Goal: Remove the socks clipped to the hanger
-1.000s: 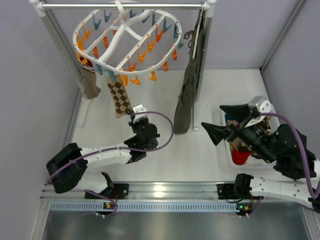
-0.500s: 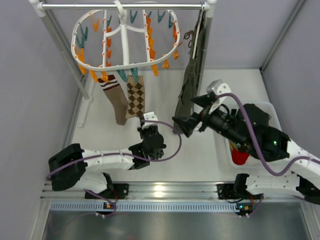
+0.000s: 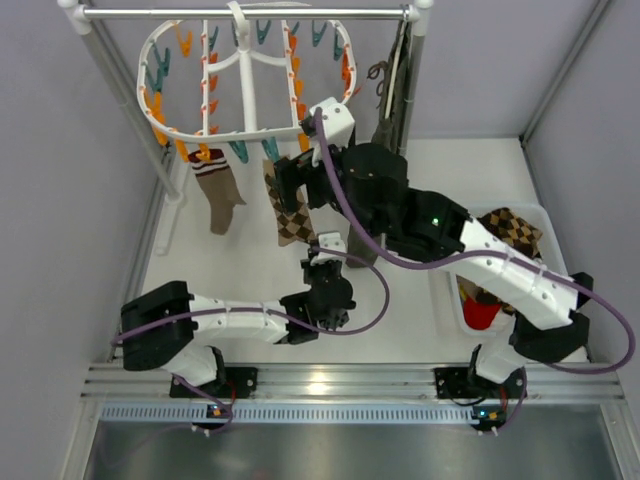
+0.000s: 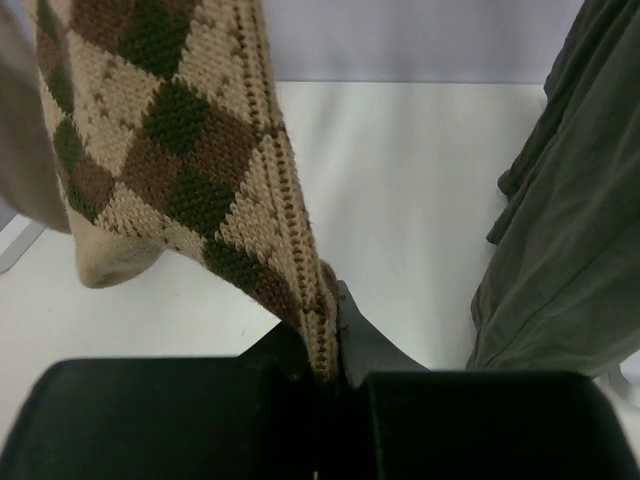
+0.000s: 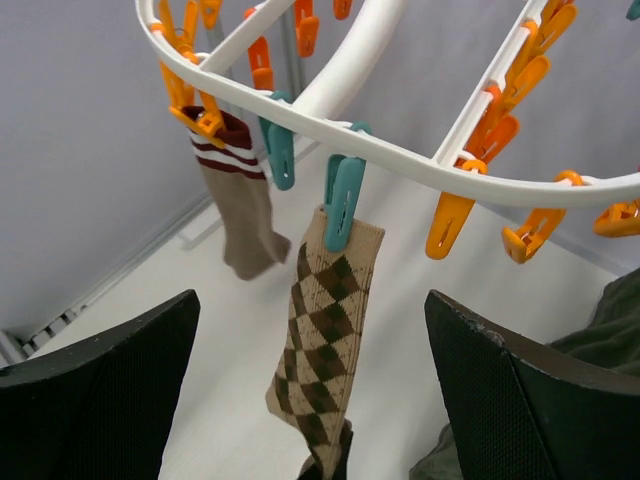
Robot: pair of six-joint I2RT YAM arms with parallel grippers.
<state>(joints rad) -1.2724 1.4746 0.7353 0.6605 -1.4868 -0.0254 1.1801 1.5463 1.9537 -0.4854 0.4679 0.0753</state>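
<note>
The white oval hanger (image 3: 245, 128) hangs from the rail by its hook, its orange and teal clips dangling. A teal clip (image 5: 343, 200) holds the cuff of an argyle sock (image 3: 290, 215) (image 5: 330, 340). My left gripper (image 3: 318, 260) (image 4: 330, 335) is shut on that sock's lower end (image 4: 180, 150), pulling it taut. Up by the hanger's front rim (image 5: 400, 165), my right gripper (image 3: 295, 175) (image 5: 310, 300) is open, with one finger on each side of the argyle sock and touching nothing. A tan sock with a striped cuff (image 3: 215, 195) (image 5: 240, 210) hangs from an orange clip to the left.
A long dark olive garment (image 3: 362, 245) (image 4: 570, 230) hangs from the metal rail (image 3: 240, 13) just right of the sock, partly behind my right arm. A white bin (image 3: 445, 300) at the right holds another argyle sock (image 3: 512, 225) and red cloth (image 3: 482, 312).
My right arm swung from the bin up to the hanger and now brackets the argyle sock. The hanger turned and both socks swung right. My left gripper moved right, still holding the sock.
</note>
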